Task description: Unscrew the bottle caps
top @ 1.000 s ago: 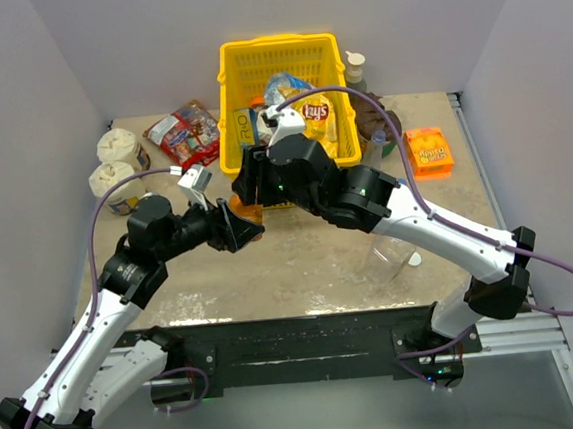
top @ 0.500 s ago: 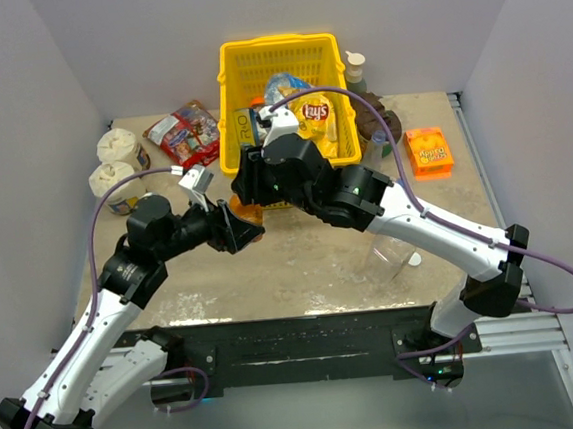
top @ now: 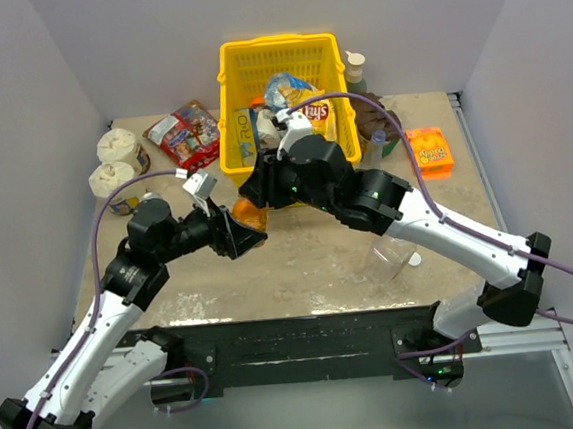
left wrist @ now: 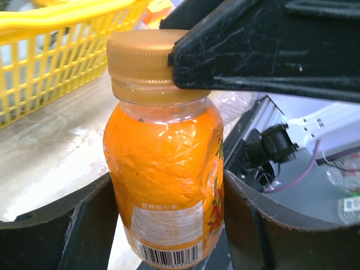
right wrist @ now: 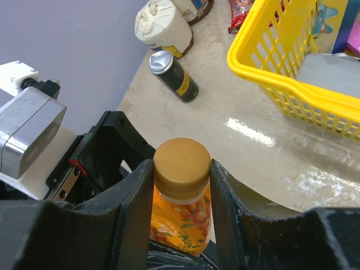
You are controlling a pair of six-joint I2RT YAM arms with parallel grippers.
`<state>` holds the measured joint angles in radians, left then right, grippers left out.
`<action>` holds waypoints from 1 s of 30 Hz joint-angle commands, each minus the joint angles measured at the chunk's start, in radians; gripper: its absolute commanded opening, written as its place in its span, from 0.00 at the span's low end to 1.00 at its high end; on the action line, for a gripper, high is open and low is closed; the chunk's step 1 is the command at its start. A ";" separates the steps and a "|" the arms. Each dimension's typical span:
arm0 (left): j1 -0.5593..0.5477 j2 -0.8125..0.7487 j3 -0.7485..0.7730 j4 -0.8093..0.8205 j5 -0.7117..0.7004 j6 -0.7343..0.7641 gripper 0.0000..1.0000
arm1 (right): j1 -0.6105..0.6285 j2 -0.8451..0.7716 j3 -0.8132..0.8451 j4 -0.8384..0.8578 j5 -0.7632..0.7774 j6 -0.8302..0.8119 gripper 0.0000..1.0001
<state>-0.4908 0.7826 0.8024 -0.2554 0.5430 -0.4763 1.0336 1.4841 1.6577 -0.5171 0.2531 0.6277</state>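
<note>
A small orange juice bottle [left wrist: 163,169] with a gold-orange cap [right wrist: 181,163] is held in the air in front of the yellow basket. My left gripper [left wrist: 166,225] is shut on the bottle's body, one finger on each side. My right gripper [right wrist: 181,174] is shut on the cap from above. In the top view the bottle [top: 250,216] shows between the two grippers. A clear bottle [top: 392,253] lies on the table at the right, with a white cap [top: 413,260] beside it. Another bottle [top: 355,68] stands to the right of the basket.
The yellow basket [top: 324,46] with snack bags stands at the back centre. Two white tubs [top: 118,147] and a red snack pack [top: 184,133] are at the back left. A dark can [right wrist: 173,76] stands near the tubs. An orange packet [top: 428,150] is at the right.
My right arm's wrist and forearm have shifted to the right and turned, and its gripper has closed on the cap. My left gripper has kept hold of the bottle and moved slightly.
</note>
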 commanded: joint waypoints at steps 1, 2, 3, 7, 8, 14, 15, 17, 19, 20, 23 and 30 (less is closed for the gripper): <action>-0.014 0.001 0.006 0.186 0.251 0.013 0.40 | -0.047 -0.087 -0.094 0.184 -0.150 -0.026 0.11; -0.014 0.009 0.009 0.199 0.288 0.011 0.40 | -0.061 -0.117 -0.133 0.196 -0.167 -0.026 0.10; -0.014 0.024 0.017 0.212 0.310 0.002 0.40 | -0.070 -0.133 -0.151 0.222 -0.187 -0.031 0.10; -0.012 0.073 0.020 0.349 0.442 -0.059 0.40 | -0.116 -0.202 -0.248 0.287 -0.365 -0.057 0.09; -0.014 0.082 0.021 0.369 0.484 -0.073 0.40 | -0.127 -0.212 -0.256 0.293 -0.388 -0.066 0.10; -0.014 0.133 0.044 0.415 0.601 -0.108 0.42 | -0.159 -0.274 -0.302 0.298 -0.511 -0.111 0.11; -0.014 0.141 0.049 0.424 0.615 -0.116 0.42 | -0.162 -0.278 -0.306 0.301 -0.524 -0.115 0.11; -0.014 0.150 0.052 0.433 0.643 -0.127 0.42 | -0.170 -0.286 -0.314 0.302 -0.546 -0.121 0.11; -0.014 0.155 0.058 0.432 0.643 -0.127 0.42 | -0.175 -0.286 -0.312 0.301 -0.566 -0.125 0.12; -0.014 0.155 0.060 0.429 0.641 -0.127 0.42 | -0.176 -0.286 -0.312 0.298 -0.565 -0.126 0.12; -0.014 0.158 0.060 0.415 0.629 -0.120 0.42 | -0.178 -0.278 -0.303 0.295 -0.563 -0.132 0.13; -0.014 0.150 0.069 0.340 0.566 -0.075 0.42 | -0.179 -0.283 -0.285 0.266 -0.488 -0.125 0.44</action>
<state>-0.4904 0.9455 0.8101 0.0814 1.0756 -0.5903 0.8616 1.1934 1.3537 -0.2691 -0.2855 0.5137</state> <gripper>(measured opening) 0.704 0.428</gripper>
